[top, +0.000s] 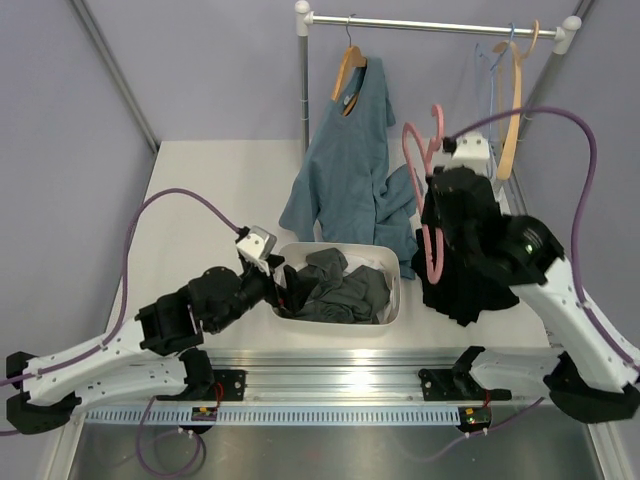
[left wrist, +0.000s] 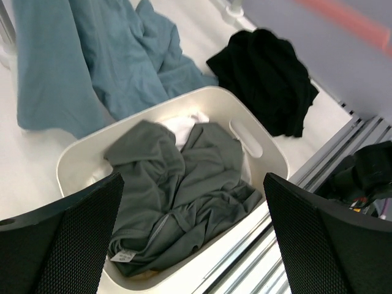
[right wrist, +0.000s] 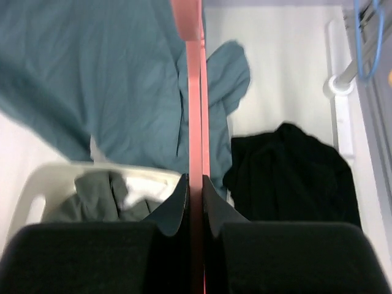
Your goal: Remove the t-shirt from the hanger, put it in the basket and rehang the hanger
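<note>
My right gripper (top: 441, 192) is shut on an arm of the pink hanger (top: 430, 170) and holds it up above the table; the bar runs straight up between my closed fingers in the right wrist view (right wrist: 194, 92). The black t-shirt (top: 468, 285) lies crumpled on the table right of the bin, below the hanger; it also shows in the right wrist view (right wrist: 294, 174) and the left wrist view (left wrist: 263, 76). I cannot tell whether the hanger's low end touches it. My left gripper (top: 283, 285) is open and empty over the bin's near left side (left wrist: 191, 184).
A white bin (top: 392, 292) holds dark grey clothes (top: 335, 285). A teal shirt (top: 350, 160) hangs from a wooden hanger on the rail (top: 430, 22) and drapes behind the bin. Another wooden hanger (top: 510, 110) and a blue wire hanger (top: 490, 60) hang at the right.
</note>
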`<state>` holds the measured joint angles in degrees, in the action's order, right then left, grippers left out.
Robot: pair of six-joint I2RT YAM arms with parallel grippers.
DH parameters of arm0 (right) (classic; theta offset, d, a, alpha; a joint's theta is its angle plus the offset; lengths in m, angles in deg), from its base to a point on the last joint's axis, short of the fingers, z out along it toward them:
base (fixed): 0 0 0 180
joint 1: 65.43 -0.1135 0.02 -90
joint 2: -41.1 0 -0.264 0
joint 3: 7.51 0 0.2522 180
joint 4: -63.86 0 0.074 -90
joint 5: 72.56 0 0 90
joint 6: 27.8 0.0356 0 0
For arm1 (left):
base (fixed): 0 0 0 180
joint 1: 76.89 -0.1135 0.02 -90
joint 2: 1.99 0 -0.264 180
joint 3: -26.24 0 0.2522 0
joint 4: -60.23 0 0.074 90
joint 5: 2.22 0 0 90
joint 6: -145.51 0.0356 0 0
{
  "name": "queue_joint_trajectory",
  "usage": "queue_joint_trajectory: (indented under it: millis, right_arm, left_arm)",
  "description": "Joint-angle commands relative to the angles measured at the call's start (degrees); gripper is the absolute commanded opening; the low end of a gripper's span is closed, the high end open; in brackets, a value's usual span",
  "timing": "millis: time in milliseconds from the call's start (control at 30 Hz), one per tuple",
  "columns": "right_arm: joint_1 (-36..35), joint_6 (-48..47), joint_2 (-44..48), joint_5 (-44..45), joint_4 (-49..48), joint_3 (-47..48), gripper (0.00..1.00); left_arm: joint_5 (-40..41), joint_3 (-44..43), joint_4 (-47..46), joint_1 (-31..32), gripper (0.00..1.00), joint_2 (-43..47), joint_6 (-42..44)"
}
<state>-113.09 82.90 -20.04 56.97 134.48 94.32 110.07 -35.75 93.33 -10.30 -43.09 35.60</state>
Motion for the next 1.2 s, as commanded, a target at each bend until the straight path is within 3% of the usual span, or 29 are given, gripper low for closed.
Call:
queue_joint_trajectory:
  millis: [0,100,200,367,633,900,1033,1167]
  right_arm:
    - [7.98,-1.98,-8.45,6.28,-4.12,12.52,0.00]
    - [13.64,-3.04,-15.39,1.35,-3.68,20.54,0.00]
    - [15.92,-4.80,-20.67,0.03,-5.08,27.31,0.00]
    - [17.33,-12.61,-26.55,3.80,-12.29,33.37,0.00]
    - [22.34,-13.77,-34.92,-0.15,-11.24,43.32,0.00]
    - [28.58,-13.77,-35.71,-12.63,-14.75,40.96,0.00]
    - [29.02,-14.64,-31.51,-17.72,-25.46,28.96,0.00]
    - [29.47,-17.98,-29.12,-22.82,-32.16,23.91,0.00]
  left_arm:
    - [1.96,3.83,-8.53,0.12,0.99,0.33,-3.38]
    - [8.55,5.60,-8.96,0.12,0.99,-0.56,-4.09]
    - [9.71,7.96,-12.20,0.21,0.99,-0.12,-3.31]
    - [5.15,11.40,-17.13,0.21,0.99,1.81,-3.12]
    - [2.24,13.59,-15.55,0.21,0.99,5.41,-3.39]
    - [3.73,15.54,-15.91,0.12,0.99,5.25,-1.19]
    - [1.19,14.83,-15.29,0.12,0.99,4.45,-1.28]
    - [-0.04,15.71,-15.99,0.12,0.99,5.42,-1.54]
